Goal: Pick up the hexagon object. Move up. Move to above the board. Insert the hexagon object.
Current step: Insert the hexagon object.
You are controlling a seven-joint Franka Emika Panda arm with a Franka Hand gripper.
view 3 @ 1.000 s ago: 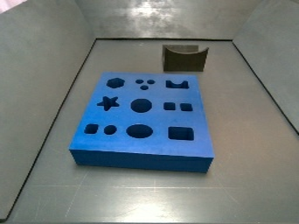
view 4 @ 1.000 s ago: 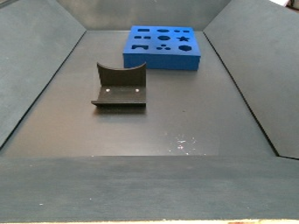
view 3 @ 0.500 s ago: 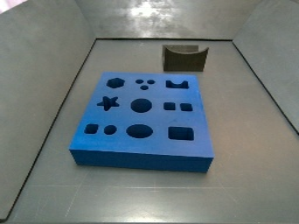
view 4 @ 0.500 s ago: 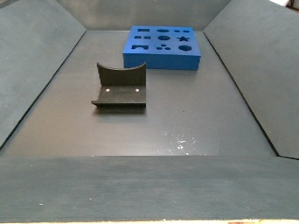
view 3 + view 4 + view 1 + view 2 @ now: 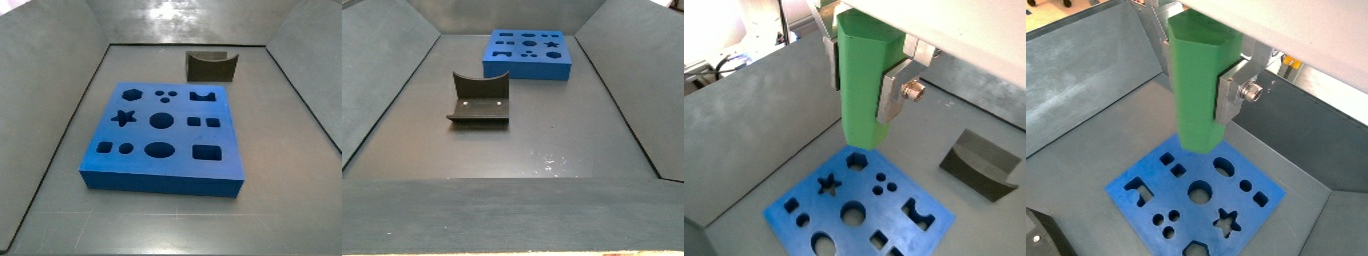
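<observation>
Where the wrist cameras look down the arm, the tool [image 5: 865, 75] is clamped on the hexagon object [image 5: 865, 85]; same grip in both wrist views [image 5: 1207, 80]. Silver finger plate [image 5: 894, 92] flat against one face of the peg, second plate mostly hidden behind it. Peg hangs upright, lower end free, high over the board [image 5: 858, 205].

Handling, as a judgement: peg looks stiff, light, smooth-sided; flat faces suit the pads. Grip sits on the upper part, leaving a long lower length free to enter a hole. A smooth peg could slip or rotate if nudged against a hole edge. Board looks like foam, so some give at the rim.

Below, the peg's tip shows over the corner area near the hexagon cut-out [image 5: 855, 158]; true alignment cannot be told from this angle.

Farther off, the fixture [image 5: 981, 163] stands on the tray floor beside the board, apart from it.

Side views: board [image 5: 160, 135] and fixture [image 5: 478, 98] visible, tool and peg out of frame.
</observation>
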